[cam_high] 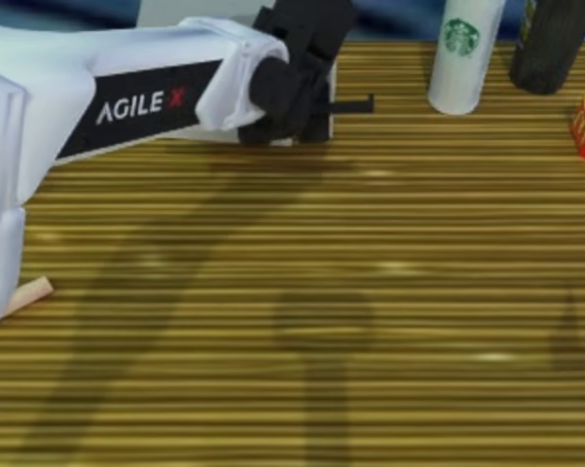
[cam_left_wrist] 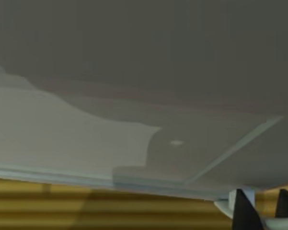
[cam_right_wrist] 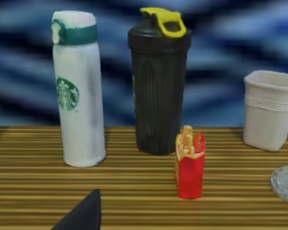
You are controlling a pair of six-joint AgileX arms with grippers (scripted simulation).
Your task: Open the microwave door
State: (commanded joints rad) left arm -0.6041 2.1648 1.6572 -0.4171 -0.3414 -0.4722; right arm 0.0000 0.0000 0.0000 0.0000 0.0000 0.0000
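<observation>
The small boxy light grey-white microwave (cam_high: 190, 10) stands at the far edge of the striped wooden table (cam_high: 273, 292), left of centre in the top view, and is almost wholly hidden beneath the left arm. The left gripper (cam_high: 355, 104) sits at the microwave's front right corner, with a thin dark finger pointing toward the right. In the left wrist view the flat light grey microwave door (cam_left_wrist: 86, 134) fills the frame very close up, and two dark fingertips (cam_left_wrist: 244, 211) show at the door's lower edge with a gap between them; whether they pinch anything cannot be told. The door looks rigid, smooth and likely slippery, light to swing on its hinge, so its free edge seems the sensible place to grip, pulling in an arc. The right arm is parked out of the top view, its wrist camera facing a white green-logo tumbler (cam_right_wrist: 79, 96)
</observation>
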